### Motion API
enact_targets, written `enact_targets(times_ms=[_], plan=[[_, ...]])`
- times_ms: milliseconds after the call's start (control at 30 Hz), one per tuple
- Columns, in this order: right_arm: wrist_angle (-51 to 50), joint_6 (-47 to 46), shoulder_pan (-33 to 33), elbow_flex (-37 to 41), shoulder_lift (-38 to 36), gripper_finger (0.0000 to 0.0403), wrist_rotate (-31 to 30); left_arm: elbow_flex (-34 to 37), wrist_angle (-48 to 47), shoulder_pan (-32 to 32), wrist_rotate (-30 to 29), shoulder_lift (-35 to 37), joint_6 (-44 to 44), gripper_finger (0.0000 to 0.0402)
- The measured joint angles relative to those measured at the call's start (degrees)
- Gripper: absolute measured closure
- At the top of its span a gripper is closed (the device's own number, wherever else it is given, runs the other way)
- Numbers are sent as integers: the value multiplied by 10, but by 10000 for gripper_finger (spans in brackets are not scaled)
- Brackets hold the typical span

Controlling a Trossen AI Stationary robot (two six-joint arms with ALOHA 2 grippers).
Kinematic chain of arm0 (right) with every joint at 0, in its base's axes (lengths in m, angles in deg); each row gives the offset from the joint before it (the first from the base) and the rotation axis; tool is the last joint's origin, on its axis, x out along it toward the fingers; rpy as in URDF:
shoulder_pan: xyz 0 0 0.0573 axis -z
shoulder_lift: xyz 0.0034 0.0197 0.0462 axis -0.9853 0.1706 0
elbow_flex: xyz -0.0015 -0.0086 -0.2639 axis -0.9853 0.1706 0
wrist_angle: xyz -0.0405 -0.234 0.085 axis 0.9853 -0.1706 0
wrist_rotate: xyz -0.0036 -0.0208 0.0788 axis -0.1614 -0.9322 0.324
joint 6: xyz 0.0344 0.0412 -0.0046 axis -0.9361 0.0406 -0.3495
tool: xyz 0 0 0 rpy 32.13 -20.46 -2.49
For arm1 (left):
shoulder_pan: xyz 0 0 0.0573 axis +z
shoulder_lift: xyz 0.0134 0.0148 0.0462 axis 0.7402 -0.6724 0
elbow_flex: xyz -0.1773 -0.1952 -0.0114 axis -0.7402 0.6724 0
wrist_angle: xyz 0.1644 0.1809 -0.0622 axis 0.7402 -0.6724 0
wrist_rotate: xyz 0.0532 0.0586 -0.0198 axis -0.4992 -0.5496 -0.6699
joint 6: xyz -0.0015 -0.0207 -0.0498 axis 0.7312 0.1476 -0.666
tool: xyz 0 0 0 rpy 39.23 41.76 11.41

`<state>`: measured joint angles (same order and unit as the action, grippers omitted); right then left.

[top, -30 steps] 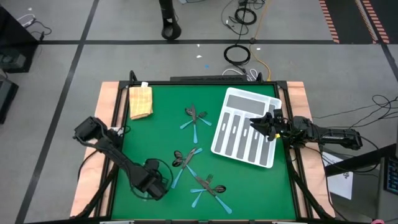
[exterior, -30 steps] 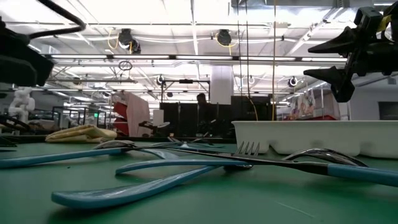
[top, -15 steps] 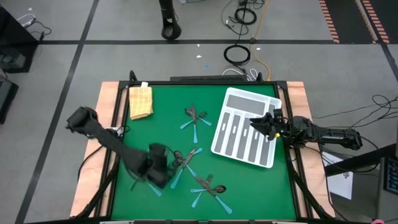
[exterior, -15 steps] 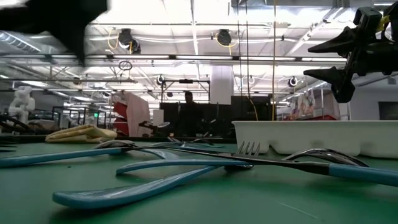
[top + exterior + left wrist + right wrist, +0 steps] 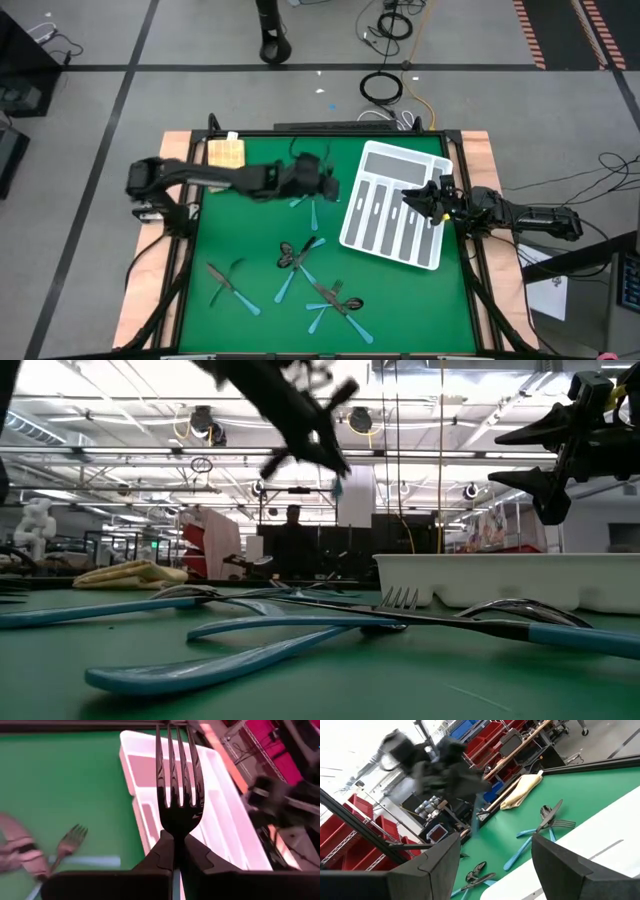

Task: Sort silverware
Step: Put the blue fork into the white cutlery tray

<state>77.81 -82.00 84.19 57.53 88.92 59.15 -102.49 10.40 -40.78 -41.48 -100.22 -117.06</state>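
Note:
My left gripper [image 5: 322, 186] hangs high over the far middle of the green mat, just left of the white tray [image 5: 372, 150], shut on a fork [image 5: 177, 785] with a dark head. Its light-blue handle [image 5: 475, 819] shows below the gripper in the right wrist view. My right gripper [image 5: 425, 200] hovers open and empty over the tray's right side. More blue-handled silverware lies flat on the mat: a group under my left gripper [image 5: 312, 205], one in the middle [image 5: 298, 256], one near the front [image 5: 335, 300], and a pair at the near left [image 5: 230, 282]. My left gripper pinches the fork at its neck [image 5: 176, 826], just below the tines, between its two fingers [image 5: 162, 851]. The fork lies along the fingers, its head sticking out past their tips. It is lifted clear of the mat and points toward the tray.
The white tray [image 5: 500, 575] has several long slots and stands at the mat's right. A tan folded cloth lies at the far left corner, partly under my left arm. The mat [image 5: 250, 235] has a black frame around it. Bare green lies between the silverware groups.
My left gripper has risen from the near left of the mat and swung toward the far edge and the right, up beside the tray, carrying the fork clear of the mat. A pair of pieces now shows where it was. My right gripper has kept still.

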Motion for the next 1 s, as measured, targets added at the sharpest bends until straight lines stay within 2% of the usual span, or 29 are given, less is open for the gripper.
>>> enact_targets(times_ms=[167, 367, 467, 600, 800, 1000], plan=[[0, 3, 0, 0, 0, 172, 0, -23, 73, 29, 72, -82, 12, 390], [0, 4, 0, 0, 0, 172, 0, -132, 60, 19, 145, -189, 48, 390], [0, 4, 0, 0, 0, 172, 0, -185, -8, 13, 152, -225, 56, 390], [0, 9, 0, 0, 0, 172, 0, -211, -49, 11, 151, -246, 61, 384], [0, 17, 0, 0, 0, 172, 0, -214, -71, 10, 137, -247, 90, 320], [0, 17, 0, 0, 0, 172, 2, -214, -73, 10, 136, -248, 106, 282]])
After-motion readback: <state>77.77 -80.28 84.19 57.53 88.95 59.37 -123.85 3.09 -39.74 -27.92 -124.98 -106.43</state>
